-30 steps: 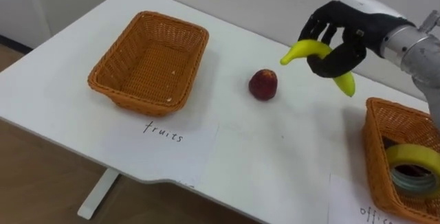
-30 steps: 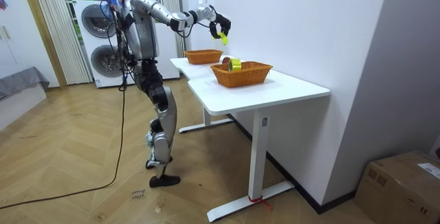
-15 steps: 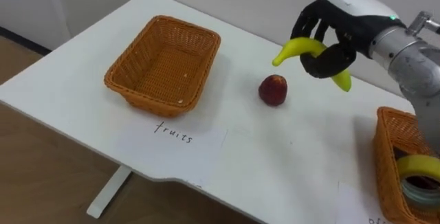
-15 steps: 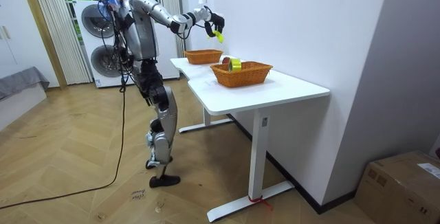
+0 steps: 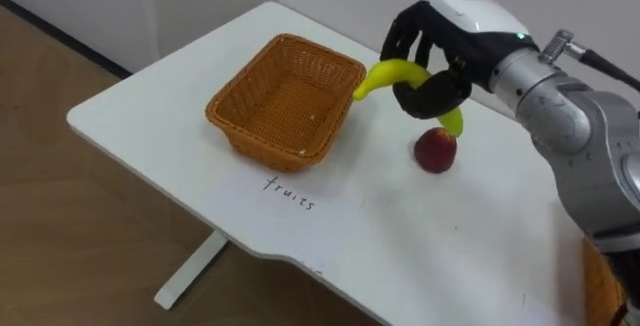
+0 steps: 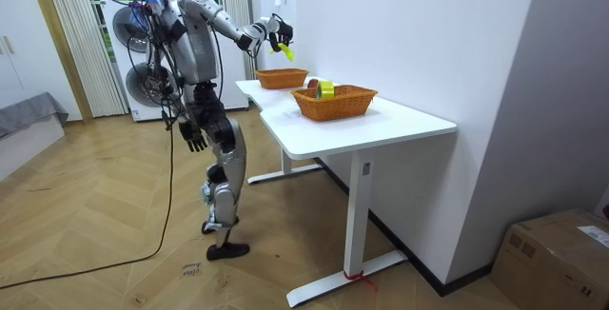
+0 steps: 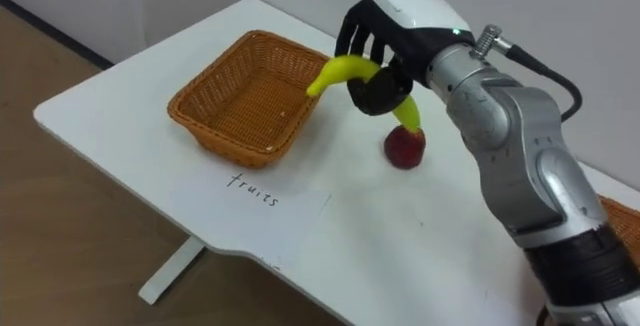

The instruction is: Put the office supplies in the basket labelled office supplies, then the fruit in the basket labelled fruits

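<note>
My right hand (image 5: 432, 61) (image 7: 378, 51) (image 6: 273, 30) is shut on a yellow banana (image 5: 385, 74) (image 7: 338, 70) (image 6: 285, 51), held in the air just beside the right rim of the empty wicker fruit basket (image 5: 286, 96) (image 7: 246, 93) (image 6: 281, 78). A red apple (image 5: 436, 150) (image 7: 405, 146) lies on the white table (image 5: 180, 126) right of that basket, below the hand. A paper label (image 5: 291, 194) sits in front of the basket. My left hand (image 6: 193, 137) hangs at my side, fingers relaxed.
A second wicker basket (image 6: 335, 101) holding a yellow tape roll (image 6: 324, 88) stands on the nearer table in the room view. The wall runs behind the tables. Wooden floor lies below the table's front edge.
My right hand has carried the banana leftward, from right of the apple to the fruit basket's right rim. My body and head turned left, so the office basket has slid mostly out of the eye view.
</note>
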### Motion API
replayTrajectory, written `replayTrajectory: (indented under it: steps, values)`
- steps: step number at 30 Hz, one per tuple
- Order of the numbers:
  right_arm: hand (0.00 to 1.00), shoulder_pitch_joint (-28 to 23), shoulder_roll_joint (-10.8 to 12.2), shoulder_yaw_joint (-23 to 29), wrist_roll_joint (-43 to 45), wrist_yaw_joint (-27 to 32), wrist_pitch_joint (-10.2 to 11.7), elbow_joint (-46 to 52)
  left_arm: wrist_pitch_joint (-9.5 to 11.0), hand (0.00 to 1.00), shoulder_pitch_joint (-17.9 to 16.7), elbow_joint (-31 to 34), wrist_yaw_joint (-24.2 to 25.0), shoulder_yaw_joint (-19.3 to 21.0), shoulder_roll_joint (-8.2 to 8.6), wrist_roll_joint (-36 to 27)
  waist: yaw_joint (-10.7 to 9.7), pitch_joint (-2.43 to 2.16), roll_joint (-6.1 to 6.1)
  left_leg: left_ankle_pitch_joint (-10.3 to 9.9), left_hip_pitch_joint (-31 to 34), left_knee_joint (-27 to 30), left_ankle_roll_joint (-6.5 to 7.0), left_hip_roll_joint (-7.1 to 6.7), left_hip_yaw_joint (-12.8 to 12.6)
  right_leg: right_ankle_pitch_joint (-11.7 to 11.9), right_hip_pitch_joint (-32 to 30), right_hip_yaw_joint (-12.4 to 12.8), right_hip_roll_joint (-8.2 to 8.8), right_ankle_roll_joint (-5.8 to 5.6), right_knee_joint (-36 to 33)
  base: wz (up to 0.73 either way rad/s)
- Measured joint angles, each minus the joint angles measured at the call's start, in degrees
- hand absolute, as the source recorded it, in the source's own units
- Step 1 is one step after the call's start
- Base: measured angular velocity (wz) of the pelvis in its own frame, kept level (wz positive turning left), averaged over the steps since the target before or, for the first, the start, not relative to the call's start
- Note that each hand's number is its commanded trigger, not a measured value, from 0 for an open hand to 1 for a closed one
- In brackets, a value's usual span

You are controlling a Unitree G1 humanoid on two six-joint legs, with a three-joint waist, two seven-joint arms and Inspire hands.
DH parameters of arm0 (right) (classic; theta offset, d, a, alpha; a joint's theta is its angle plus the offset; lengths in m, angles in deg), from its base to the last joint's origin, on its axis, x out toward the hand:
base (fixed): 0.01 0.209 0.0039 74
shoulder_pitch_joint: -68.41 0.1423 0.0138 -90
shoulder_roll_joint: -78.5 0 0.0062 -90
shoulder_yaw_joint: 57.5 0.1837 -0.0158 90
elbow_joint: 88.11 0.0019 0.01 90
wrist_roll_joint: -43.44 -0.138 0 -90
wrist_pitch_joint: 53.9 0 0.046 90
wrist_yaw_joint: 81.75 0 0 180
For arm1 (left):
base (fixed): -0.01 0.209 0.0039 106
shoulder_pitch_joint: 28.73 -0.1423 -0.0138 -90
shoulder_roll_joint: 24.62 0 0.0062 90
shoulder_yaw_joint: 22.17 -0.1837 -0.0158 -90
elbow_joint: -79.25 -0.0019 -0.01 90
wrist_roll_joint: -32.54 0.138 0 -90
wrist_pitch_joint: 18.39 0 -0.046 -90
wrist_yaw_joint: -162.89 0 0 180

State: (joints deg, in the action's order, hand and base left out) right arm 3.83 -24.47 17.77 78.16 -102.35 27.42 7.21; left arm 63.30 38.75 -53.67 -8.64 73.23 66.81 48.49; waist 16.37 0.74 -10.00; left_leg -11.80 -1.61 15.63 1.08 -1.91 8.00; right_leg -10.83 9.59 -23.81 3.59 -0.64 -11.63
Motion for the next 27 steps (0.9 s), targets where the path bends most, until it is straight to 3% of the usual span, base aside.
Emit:
replayTrajectory:
  steps: [7,27]
  values:
    - [1.0,-0.02,0.76,0.0,-0.2,2.31,1.67,-0.07,0.08,0.0,-0.14,0.48,1.22,0.11,0.01,-0.02,1.4,0.02,0.02,0.0,-0.05,0.03,0.01,-0.14,0.74,-0.18,0.4,-1.01,0.18,-0.29,0.03,0.07]
    - [1.0,-0.01,1.7,-4.15,1.55,9.46,1.09,0.05,-0.09,0.0,-3.16,2.29,1.24,0.1,0.56,0.04,4.23,-0.16,-0.77,0.08,-0.21,-0.92,0.15,-0.84,1.93,-0.59,0.49,-1.65,0.42,-0.9,0.0,0.03]
